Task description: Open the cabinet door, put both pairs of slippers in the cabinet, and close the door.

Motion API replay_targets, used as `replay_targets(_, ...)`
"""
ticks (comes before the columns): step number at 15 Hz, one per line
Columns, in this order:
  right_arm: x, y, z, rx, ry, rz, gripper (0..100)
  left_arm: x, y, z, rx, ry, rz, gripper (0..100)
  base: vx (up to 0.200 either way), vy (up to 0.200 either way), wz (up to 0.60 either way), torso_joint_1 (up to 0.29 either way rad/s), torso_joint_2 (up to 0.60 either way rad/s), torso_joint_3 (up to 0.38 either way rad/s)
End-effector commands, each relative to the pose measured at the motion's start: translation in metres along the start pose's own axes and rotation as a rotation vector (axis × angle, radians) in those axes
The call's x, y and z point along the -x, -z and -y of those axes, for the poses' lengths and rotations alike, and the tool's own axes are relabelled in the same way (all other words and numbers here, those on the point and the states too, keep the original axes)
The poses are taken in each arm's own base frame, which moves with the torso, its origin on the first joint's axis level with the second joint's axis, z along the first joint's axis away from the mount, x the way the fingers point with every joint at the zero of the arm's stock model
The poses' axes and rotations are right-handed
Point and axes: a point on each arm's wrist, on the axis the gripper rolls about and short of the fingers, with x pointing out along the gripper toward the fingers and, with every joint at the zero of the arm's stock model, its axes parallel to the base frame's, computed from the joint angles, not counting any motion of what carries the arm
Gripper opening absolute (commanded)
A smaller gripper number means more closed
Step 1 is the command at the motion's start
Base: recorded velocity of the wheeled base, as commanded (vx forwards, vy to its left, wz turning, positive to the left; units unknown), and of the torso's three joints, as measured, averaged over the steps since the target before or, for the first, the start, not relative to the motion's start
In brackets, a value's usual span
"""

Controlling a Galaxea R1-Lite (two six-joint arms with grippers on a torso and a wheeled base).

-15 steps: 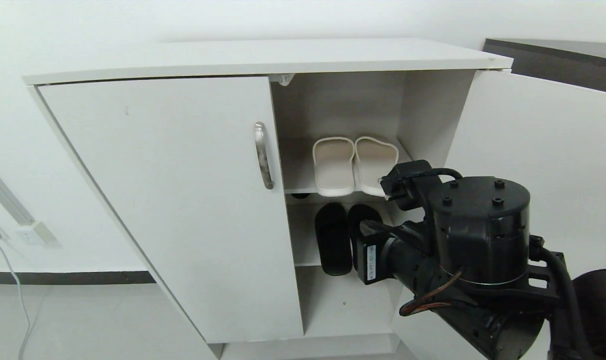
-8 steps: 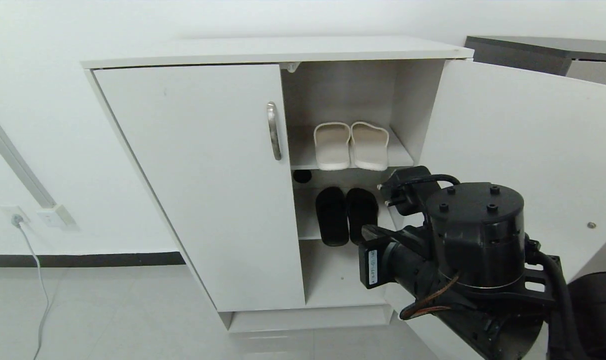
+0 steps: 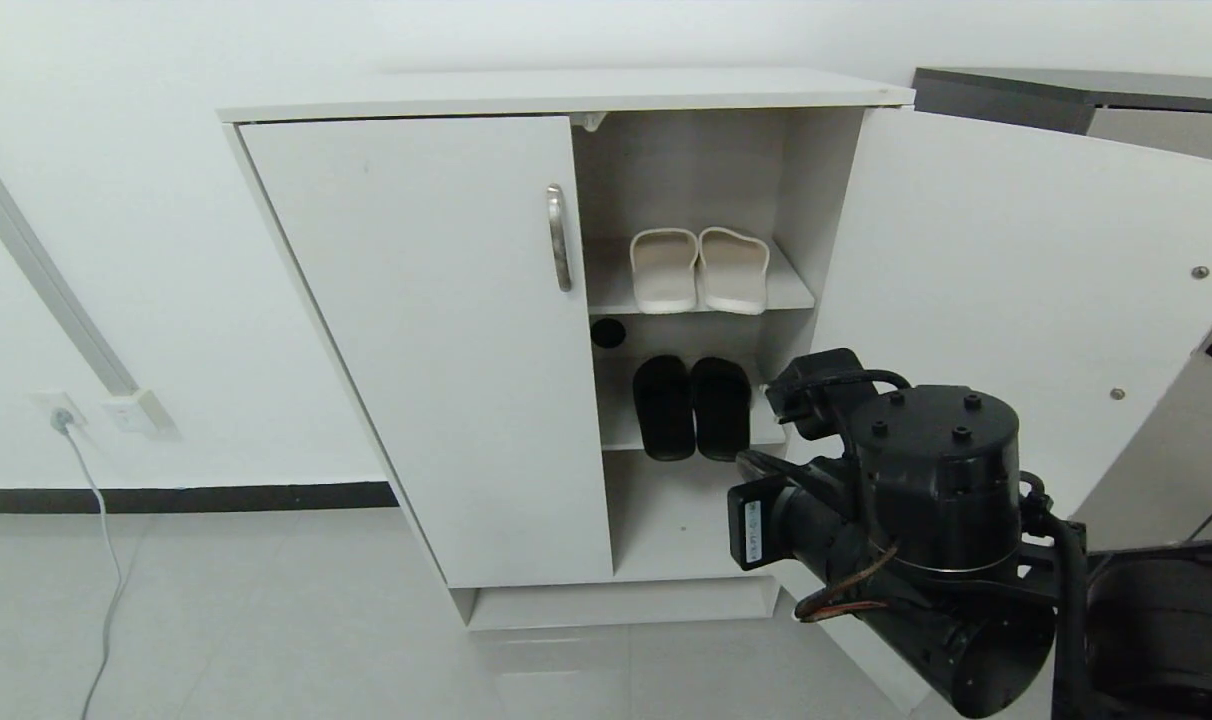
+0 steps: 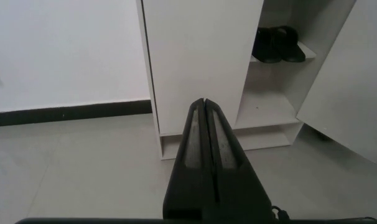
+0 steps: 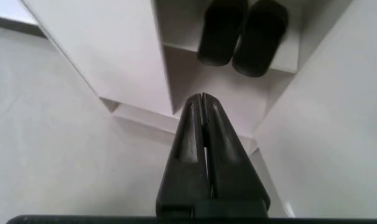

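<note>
The white cabinet has its right door swung wide open and its left door shut. Inside, the white slippers sit side by side on the top shelf. The black slippers sit on the shelf below, at six o'clock from the white pair. The right tool has its fingers pressed together. The black slippers lie at about twelve o'clock from its tip, well apart. The left tool is pressed together too, above the floor, facing the shut door.
</note>
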Motion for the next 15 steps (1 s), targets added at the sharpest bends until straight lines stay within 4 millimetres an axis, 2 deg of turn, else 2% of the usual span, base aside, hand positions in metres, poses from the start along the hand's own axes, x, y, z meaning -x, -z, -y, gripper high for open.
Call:
replay_targets(1, -0.0028, 0.0082, 0.0016, 0.014, 0.008, -0.019, 0, -0.0001, 0.0000, 0.0000, 0.000, 0.000, -0.001, 0, 0.000, 0.000, 0.00, 0.000, 0.00, 0.000)
replay_targets(12, -0.0013, 0.0142, 0.0036, 0.031, 0.012, -0.036, 0, -0.0001, 0.0000, 0.0000, 0.000, 0.000, -0.001, 0, 0.000, 0.000, 0.00, 0.000, 0.00, 0.000)
replay_targets(15, -0.0015, 0.0150, 0.0036, 0.033, 0.013, -0.038, 0, -0.0001, 0.0000, 0.0000, 0.000, -0.002, -0.001, 0, 0.000, 0.000, 0.00, -0.005, -0.15, -0.232)
